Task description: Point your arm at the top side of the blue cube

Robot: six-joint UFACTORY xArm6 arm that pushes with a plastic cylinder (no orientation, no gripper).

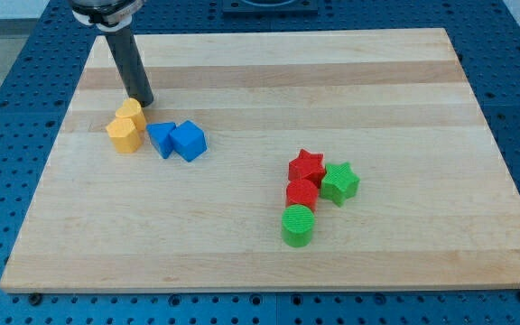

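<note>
**Rod tip up-left of the blue cube**

Pale wooden board [269, 81] lies on a blue perforated bench [25, 81]. No jaws exist on this arm; it ends in a plain dark rod, and my tip [145, 103] rests on the board in the view's upper left, just above a yellow block [132, 114]. A second yellow block [123, 134] sits touching that one, below it. To their right a blue triangular block [161, 139] touches the blue cube [189, 141], a small solid-blue block with its top face lit. The cube lies near the tip, toward the view's lower right. Well apart, toward the view's right, cluster a red star [306, 166], a red block [301, 193], a green star [339, 182] and a green cylinder [298, 226].
</note>
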